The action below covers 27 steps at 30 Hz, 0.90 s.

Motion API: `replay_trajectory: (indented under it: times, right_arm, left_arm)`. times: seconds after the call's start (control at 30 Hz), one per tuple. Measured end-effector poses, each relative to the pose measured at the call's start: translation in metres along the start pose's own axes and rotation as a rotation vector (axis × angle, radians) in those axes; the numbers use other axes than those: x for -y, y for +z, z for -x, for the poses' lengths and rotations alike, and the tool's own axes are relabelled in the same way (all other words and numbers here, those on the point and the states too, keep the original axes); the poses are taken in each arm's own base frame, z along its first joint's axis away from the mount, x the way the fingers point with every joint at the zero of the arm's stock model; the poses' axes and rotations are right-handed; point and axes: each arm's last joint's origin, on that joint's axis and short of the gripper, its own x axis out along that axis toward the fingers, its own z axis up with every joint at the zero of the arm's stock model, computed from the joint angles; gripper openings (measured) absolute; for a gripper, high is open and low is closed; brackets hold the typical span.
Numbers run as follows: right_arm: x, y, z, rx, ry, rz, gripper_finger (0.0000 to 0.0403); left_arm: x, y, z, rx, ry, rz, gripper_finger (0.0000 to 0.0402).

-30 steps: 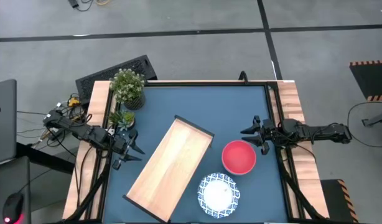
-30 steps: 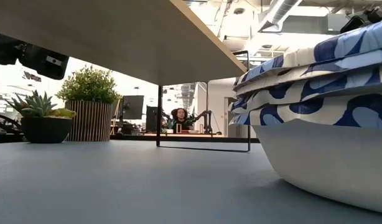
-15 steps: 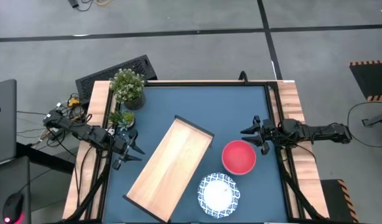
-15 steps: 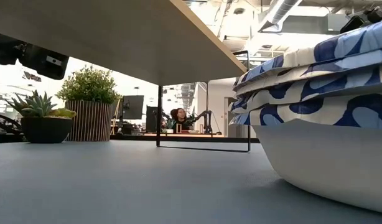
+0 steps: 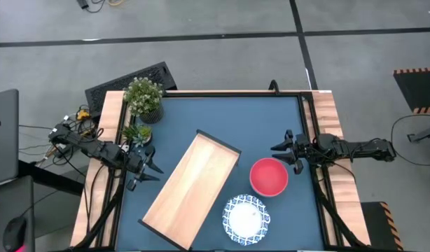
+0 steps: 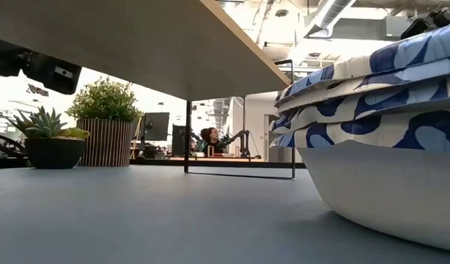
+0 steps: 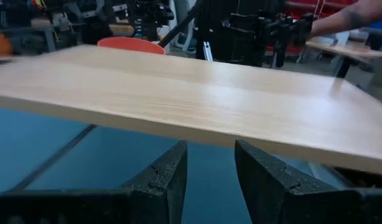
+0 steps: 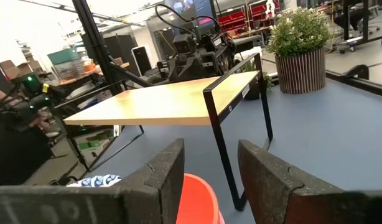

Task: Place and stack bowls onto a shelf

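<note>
Shelf (image 5: pixel 190 190) lying diagonally mid-desk, bare. Red bowl (image 5: pixel 269 176) and blue-and-white bowl (image 5: pixel 246 218) sitting beside its right side. Right tool (image 5: pixel 286 157) hovering near red bowl, fingers spread, gripping nothing. Left tool (image 5: pixel 146 171) waiting near shelf's left edge, fingers apart, empty.

Grey concrete floor (image 5: pixel 201 42) surrounds the table; a dark seam line (image 5: pixel 201 36) crosses it beyond the table. Silver ceiling duct (image 6: pixel 329 13) overhead; bright windows behind potted plant (image 6: pixel 106 125).

The shelf (image 5: pixel 190 190) is light wood on a dark blue table (image 5: pixel 222 115). Beside the shelf sit a red bowl (image 5: pixel 269 176) and a blue-and-white patterned bowl (image 5: pixel 246 219).
</note>
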Motion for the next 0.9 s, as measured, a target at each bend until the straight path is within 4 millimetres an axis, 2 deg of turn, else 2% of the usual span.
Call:
replay_trajectory:
  times: [0.07, 0.2, 0.3, 0.37, 0.53, 0.63, 0.9]
  right_arm:
    - [0.0, 0.0, 0.0, 0.005, -0.015, 0.0, 0.0177]
    - [0.0, 0.0, 0.0, 0.005, -0.016, 0.0, 0.0177]
    - [0.0, 0.0, 0.0, 0.006, -0.016, -0.01, 0.0177]
    - [0.0, 0.001, 0.0, 0.012, -0.014, -0.095, 0.0177]
    - [0.0, 0.002, 0.0, 0.023, -0.007, -0.516, 0.0177]
    - [0.0, 0.002, 0.0, 0.025, -0.005, -0.69, 0.0177]
    - [0.0, 0.002, 0.0, 0.031, -0.007, -0.801, 0.0177]
  left_arm:
    - [0.001, 0.001, 0.0, 0.011, -0.021, 0.115, 0.0121]
    - [0.002, 0.014, 0.001, 0.126, -0.071, 0.515, 0.0121]
    - [-0.001, 0.025, 0.004, 0.306, -0.006, 0.776, 0.0121]
    - [-0.004, 0.029, 0.005, 0.402, 0.067, 0.883, 0.0121]
    - [-0.011, 0.027, 0.007, 0.518, 0.304, 0.92, 0.0121]
    - [-0.013, 0.027, 0.008, 0.553, 0.363, 0.926, 0.0121]
    - [-0.013, 0.027, 0.008, 0.559, 0.359, 0.944, 0.0121]
